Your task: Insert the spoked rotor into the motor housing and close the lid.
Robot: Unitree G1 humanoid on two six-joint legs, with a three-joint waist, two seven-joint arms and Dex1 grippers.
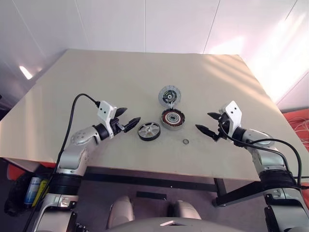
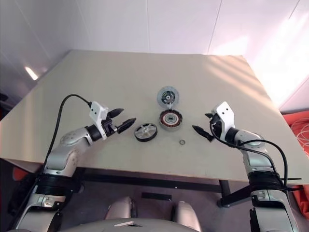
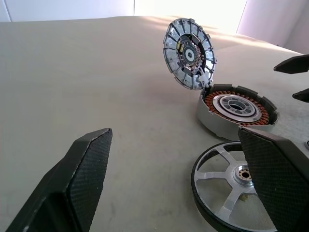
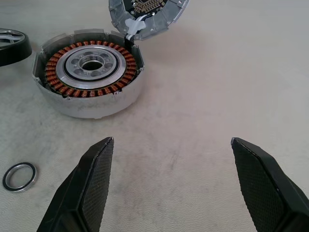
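Both grippers agape, empty: left gripper [image 1: 126,117] near spoked rotor [image 1: 148,131]; right gripper [image 1: 208,123] beside motor housing [image 1: 173,119].

I note the table [image 1: 120,82] as plain pale beige. The spoked rotor [image 1: 148,131] has a black outer rim and a shiny silver spoked face. The motor housing [image 1: 172,119] is silver-grey outside, with a ring of copper-orange windings around a silver centre with a dark hole. The lid [image 1: 169,94] is grey with radial ribs, a dark hub and small green-yellow marks. The small ring [image 1: 185,141] is dark metal. Both grippers' fingers [image 3: 82,179] are black with a fine woven texture.
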